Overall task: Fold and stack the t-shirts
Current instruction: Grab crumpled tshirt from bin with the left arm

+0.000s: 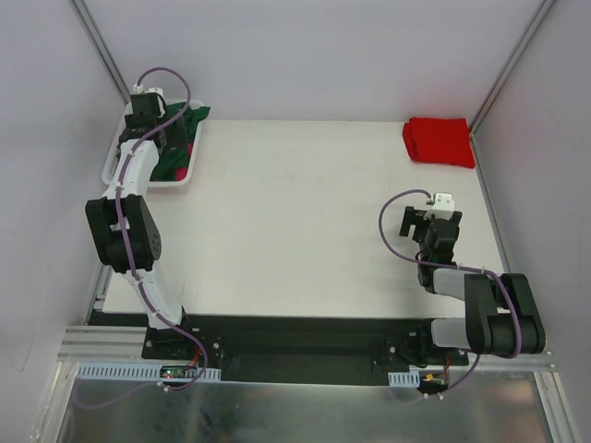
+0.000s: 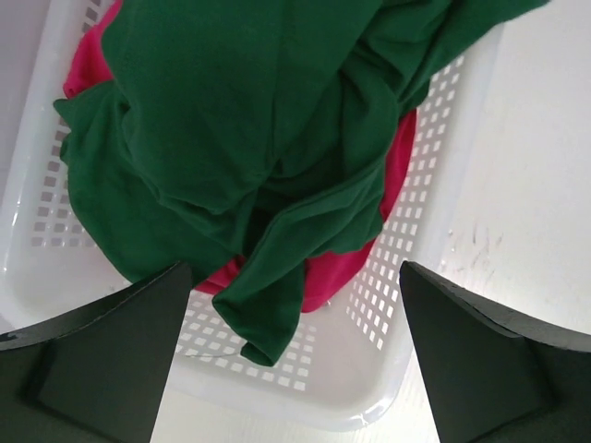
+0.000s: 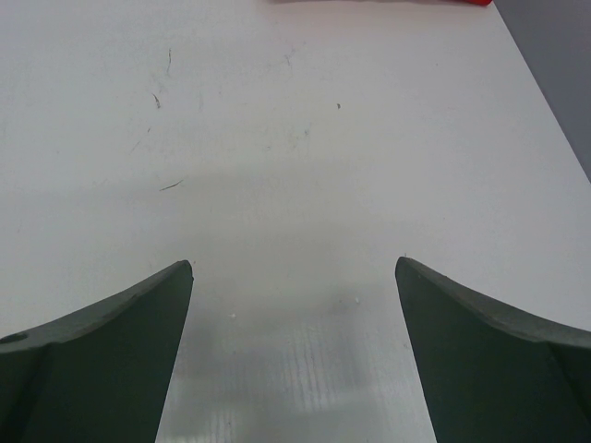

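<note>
While the left jaws stand wide apart with nothing between them, they hang right over the green shirt (image 2: 231,138), which lies crumpled on top of the pink shirt (image 2: 346,268) inside the white basket (image 2: 305,401) at the far left corner of the bench (image 1: 305,212). The main hazard, as I judge it, is that tangle. The green cloth wraps over and round the pink, and one green tail droops across it towards the basket floor. A bite taken too deep could pinch both layers, and two shirts would come up together. A bite on the drooping tail alone would raise the green one by a corner or a hem, I cannot tell which, leaving it bunched and hard to lay flat.

Going lower brings a second risk. A jaw tip could snag in the lattice holes of the basket, or cloth dragging on the rim could tip or slide what looks a light thing. Part of the green shirt also spills over the right rim in the overhead view, which may add to that drag.

The right jaws are likewise spread wide and hold nothing. They are poised above bare bench on the right side, well apart from the basket, and cannot steady anything from there. The red shirt (image 1: 440,140) sits folded in the far right corner, well clear, so only a careless sweep of cloth would disturb it.
</note>
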`<act>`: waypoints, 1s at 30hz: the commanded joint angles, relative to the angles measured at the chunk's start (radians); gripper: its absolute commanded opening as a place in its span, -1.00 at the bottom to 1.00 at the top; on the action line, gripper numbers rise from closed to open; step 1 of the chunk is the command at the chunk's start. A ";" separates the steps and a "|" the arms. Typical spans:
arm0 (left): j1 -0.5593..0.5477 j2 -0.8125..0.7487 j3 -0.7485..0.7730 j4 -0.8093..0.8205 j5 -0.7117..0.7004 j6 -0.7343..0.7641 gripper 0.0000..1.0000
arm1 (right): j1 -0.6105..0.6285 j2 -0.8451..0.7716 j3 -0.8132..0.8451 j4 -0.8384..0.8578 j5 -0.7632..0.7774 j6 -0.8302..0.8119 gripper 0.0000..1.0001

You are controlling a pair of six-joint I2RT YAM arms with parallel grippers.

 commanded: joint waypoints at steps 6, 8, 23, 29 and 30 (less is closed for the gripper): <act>0.004 0.075 0.065 0.078 -0.150 0.021 0.88 | 0.004 -0.004 -0.002 0.054 -0.007 -0.004 0.92; 0.003 0.082 0.070 0.089 -0.157 0.023 0.83 | 0.004 -0.004 -0.004 0.052 -0.007 -0.004 0.92; 0.004 0.098 0.058 0.165 -0.252 0.024 -1.00 | 0.004 -0.004 -0.004 0.054 -0.008 -0.005 0.92; 0.003 0.098 0.038 0.170 -0.246 0.020 -0.99 | 0.004 -0.004 -0.004 0.054 -0.007 -0.004 0.92; 0.003 0.095 0.033 0.170 -0.245 0.017 -0.72 | 0.004 -0.004 -0.004 0.054 -0.007 -0.004 0.92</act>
